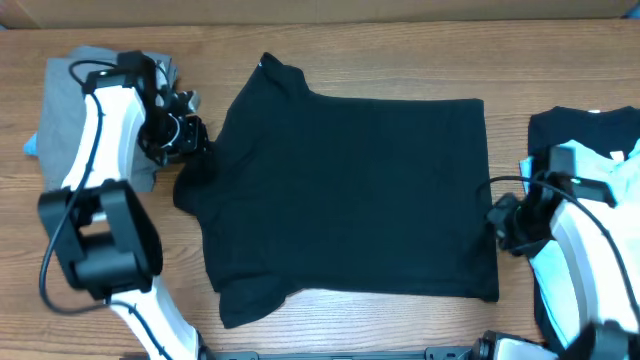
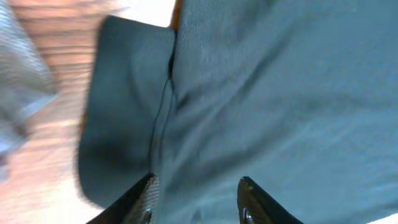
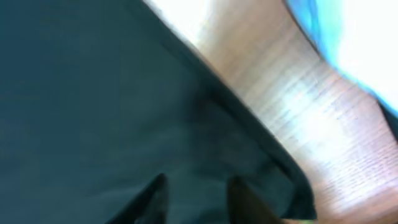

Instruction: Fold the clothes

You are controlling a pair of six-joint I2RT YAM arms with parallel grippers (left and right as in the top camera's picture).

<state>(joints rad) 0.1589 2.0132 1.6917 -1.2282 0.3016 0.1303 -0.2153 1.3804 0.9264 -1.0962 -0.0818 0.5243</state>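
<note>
A plain black short-sleeved T-shirt point(image 1: 350, 190) lies spread flat across the middle of the wooden table, collar to the upper left. My left gripper point(image 1: 190, 135) is at its left edge by a sleeve. In the left wrist view this gripper point(image 2: 198, 199) is open, fingers apart just over the fabric beside the sleeve seam point(image 2: 163, 106). My right gripper point(image 1: 497, 218) is at the shirt's right edge. In the blurred right wrist view its fingers point(image 3: 155, 196) stand apart over the black cloth near the hem point(image 3: 273, 155), holding nothing that I can see.
A grey shirt point(image 1: 70, 100) with a light blue edge under it point(image 1: 32, 145) lies at the far left, below the left arm. At the far right another black shirt point(image 1: 580, 130) and a light blue one point(image 1: 600, 165) lie under the right arm. Bare wood point(image 1: 400, 50) runs along the back.
</note>
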